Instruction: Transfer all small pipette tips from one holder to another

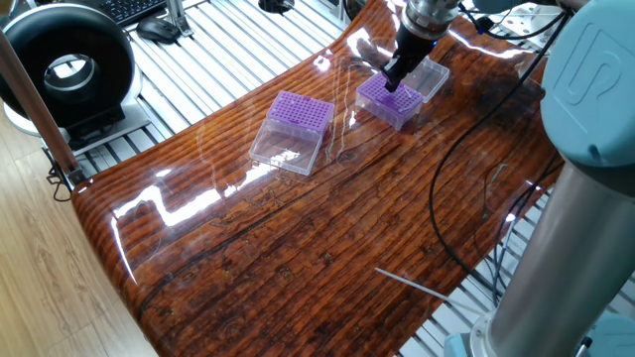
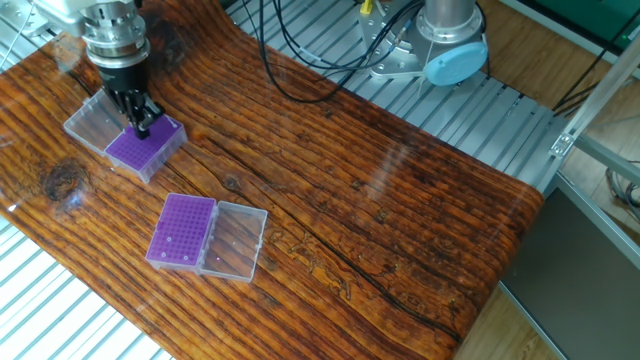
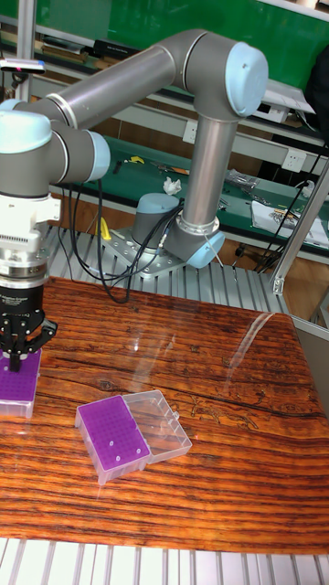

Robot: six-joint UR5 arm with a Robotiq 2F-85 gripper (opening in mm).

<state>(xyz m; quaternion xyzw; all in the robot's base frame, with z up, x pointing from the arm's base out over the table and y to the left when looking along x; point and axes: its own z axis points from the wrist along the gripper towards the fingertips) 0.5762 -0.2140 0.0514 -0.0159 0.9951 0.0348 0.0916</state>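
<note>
Nearest in the tall fixed view, at lower centre of the frame, a purple box (image 3: pixel 111 439) lies on the wooden table (image 3: pixel 228 457) with its clear lid (image 3: pixel 161 424) hinged open to the right; only a few pale dots show on its top. Farther back at the left edge sits a second purple box (image 3: pixel 18 380), and the gripper (image 3: pixel 15 364) points straight down at it, fingers drawn close together, tips at or just above the box top; whether they pinch a tip is too small to tell. In the other fixed view this box (image 2: pixel 142 148) has a dense grid of mostly empty holes, its clear lid (image 2: pixel 93 122) open at upper left.
</note>
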